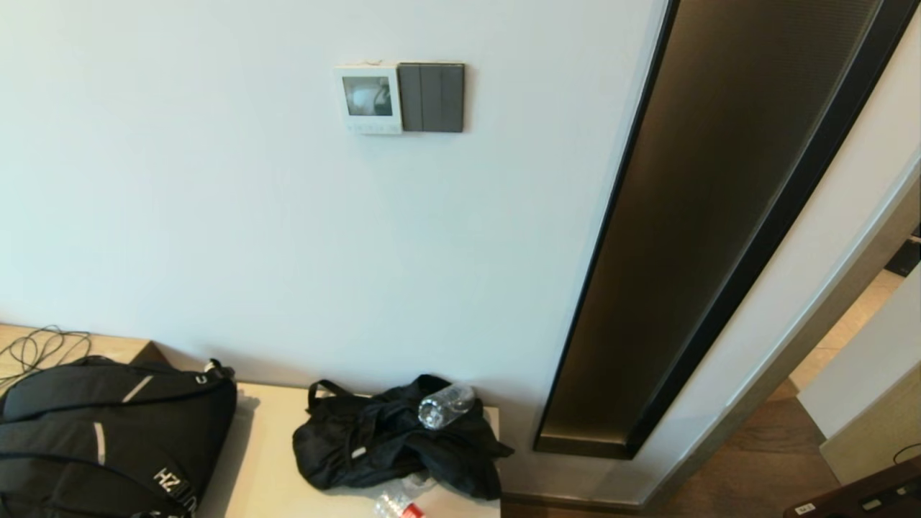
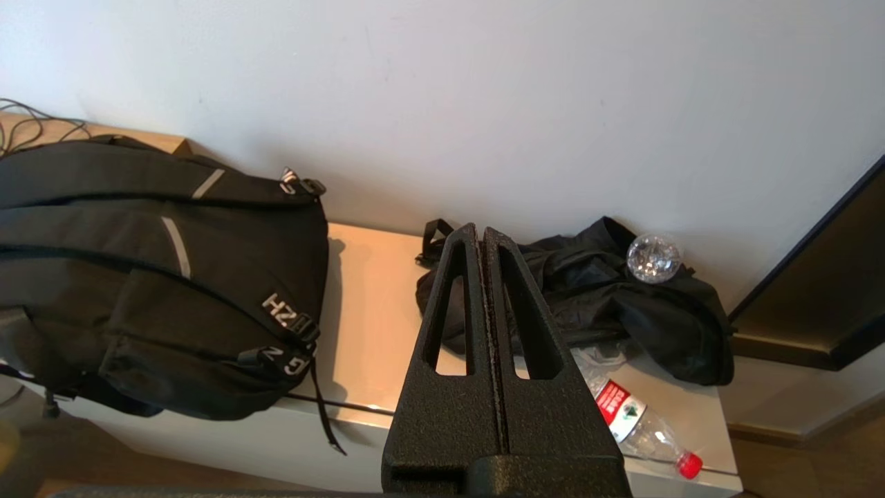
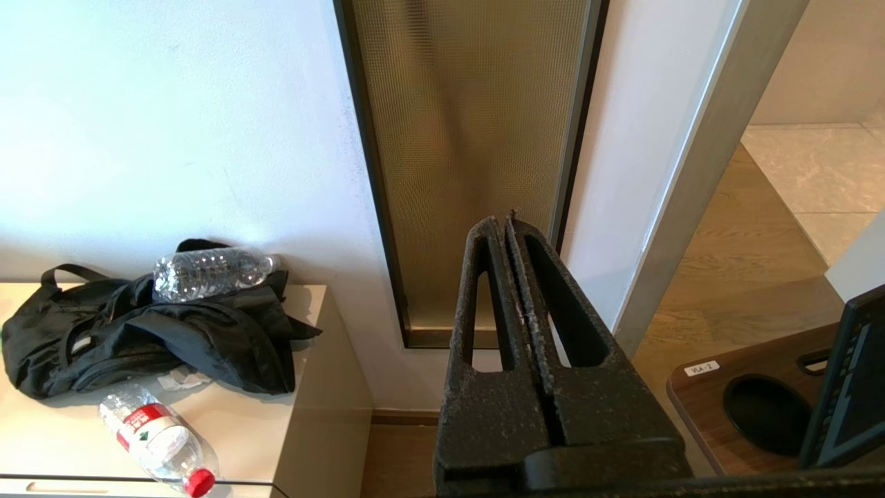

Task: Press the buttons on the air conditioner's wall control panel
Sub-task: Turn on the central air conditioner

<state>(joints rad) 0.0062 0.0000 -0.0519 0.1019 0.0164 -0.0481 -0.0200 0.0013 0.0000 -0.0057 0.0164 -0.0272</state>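
Observation:
The air conditioner's wall control panel is a small white square thermostat with a grey screen, high on the white wall in the head view. Its buttons are a strip of tiny white keys along its bottom edge. Neither arm shows in the head view. My left gripper is shut and empty, low down, pointing over the bench toward the wall. My right gripper is shut and empty, low down, pointing at the bronze wall panel. The control panel shows in neither wrist view.
A dark grey three-part switch plate adjoins the thermostat on its right. A tall bronze panel runs down the wall at the right. Below, a beige bench holds a black backpack, a black bag and two plastic bottles.

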